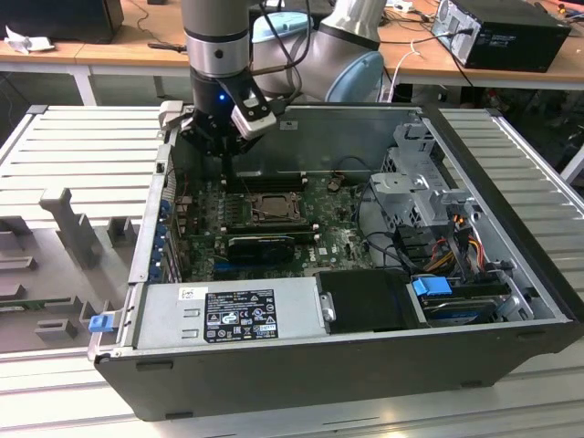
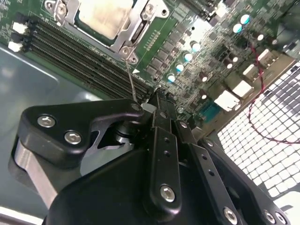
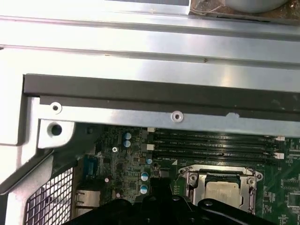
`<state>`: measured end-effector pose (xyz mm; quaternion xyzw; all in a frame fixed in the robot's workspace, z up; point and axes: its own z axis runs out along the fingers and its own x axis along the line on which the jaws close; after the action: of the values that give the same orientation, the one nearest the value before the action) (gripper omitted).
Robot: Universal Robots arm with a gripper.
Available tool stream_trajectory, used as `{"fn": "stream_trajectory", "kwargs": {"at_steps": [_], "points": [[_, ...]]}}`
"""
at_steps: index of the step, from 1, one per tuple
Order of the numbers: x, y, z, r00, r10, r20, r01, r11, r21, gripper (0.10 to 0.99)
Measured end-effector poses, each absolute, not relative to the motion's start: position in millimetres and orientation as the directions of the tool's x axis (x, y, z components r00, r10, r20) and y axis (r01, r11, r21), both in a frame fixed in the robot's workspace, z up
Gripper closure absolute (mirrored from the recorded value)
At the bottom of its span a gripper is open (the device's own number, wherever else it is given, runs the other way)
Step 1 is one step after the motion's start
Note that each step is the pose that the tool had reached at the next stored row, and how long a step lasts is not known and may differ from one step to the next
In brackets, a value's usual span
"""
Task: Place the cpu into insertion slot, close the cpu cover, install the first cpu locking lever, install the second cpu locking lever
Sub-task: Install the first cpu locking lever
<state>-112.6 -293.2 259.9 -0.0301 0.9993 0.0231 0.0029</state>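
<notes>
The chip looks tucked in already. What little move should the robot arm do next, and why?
Probably ease the gripper onto the thin locking lever and press it down. The cpu already sits under the shut cpu cover, while that lever stands raised close by the gripper, so the cover seems not yet locked.

Cpu [image 3: 224, 193] within cpu cover [image 3: 194, 185], near memory slots [image 3: 211, 143]
</notes>
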Motion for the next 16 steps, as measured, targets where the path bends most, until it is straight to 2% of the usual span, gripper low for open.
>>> {"fn": "stream_trajectory", "kwargs": {"at_steps": [16], "points": [[-104.1, -288.5, 256.4, -0.998, -0.06, -0.007, -0.06, 0.997, 0.045, 0.98]]}}
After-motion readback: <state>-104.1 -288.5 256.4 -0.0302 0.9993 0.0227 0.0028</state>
